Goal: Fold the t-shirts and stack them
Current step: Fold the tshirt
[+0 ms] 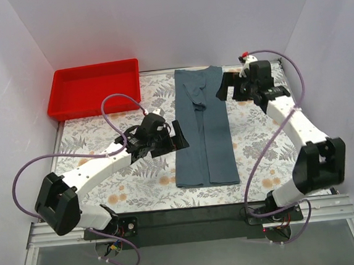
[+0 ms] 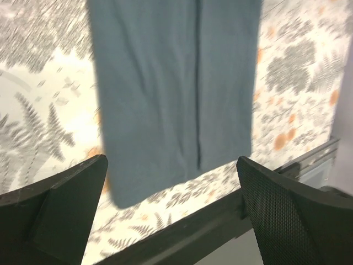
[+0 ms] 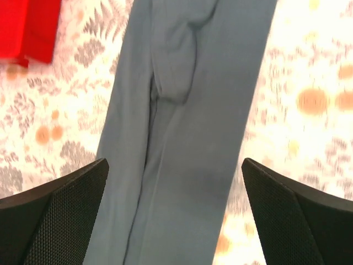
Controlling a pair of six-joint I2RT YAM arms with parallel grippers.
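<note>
T-shirt [image 1: 202, 127], plain slate blue-grey, lies flat as a long narrow strip down the middle of the fern-print tablecloth [image 1: 94, 183]; its sides are turned in to meet along a centre line, one short end is near the arms' bases and the other is at the table's far edge; a red bin [image 1: 92, 88] sits well apart at the far left corner. The fabric looks light, thin and limp; lifted at a single point it would likely sag and slip out of its fold; the surest hold appears to be a pinch through all layers at both corners of one short end, so the strip can be carried over itself. On the left, the left gripper [image 1: 180, 138] hangs over the strip's left edge about midway along, jaws spread wide and holding nothing; its wrist camera looks down on the near end of the garment, clear of the fingers. On the right, the right gripper [image 1: 225, 86] hovers above the strip's far right corner, likewise gaping and empty; its camera shows a loose flap folded over near the centre line, untouched.
</note>
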